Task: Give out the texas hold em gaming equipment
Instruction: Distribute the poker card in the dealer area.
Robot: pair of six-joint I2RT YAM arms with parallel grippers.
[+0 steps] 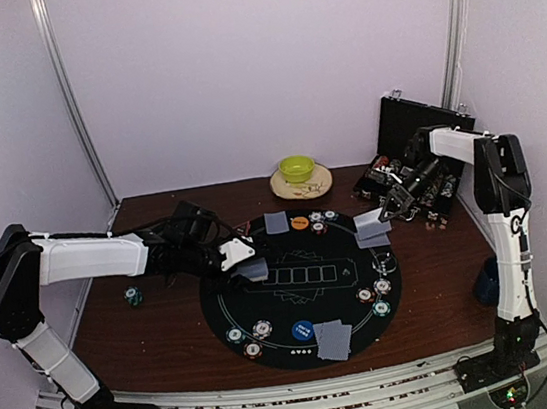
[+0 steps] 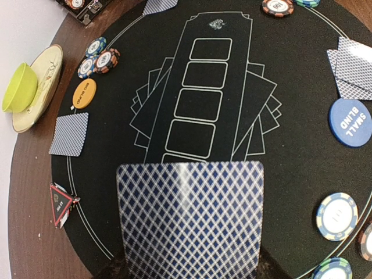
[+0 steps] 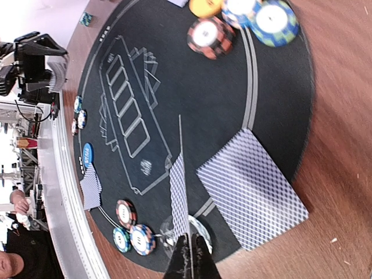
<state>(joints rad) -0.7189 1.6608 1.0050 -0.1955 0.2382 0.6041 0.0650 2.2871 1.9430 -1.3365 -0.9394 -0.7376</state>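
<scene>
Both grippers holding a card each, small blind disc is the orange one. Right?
One slip: the SMALL BLIND disc is blue, not the orange disc, as the left wrist view shows. The left gripper does hold one card, the right gripper a second card.

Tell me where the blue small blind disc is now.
Top view: the blue disc lies at the near edge of the black mat, between two face-down cards to its right and striped chips to its left.
</scene>
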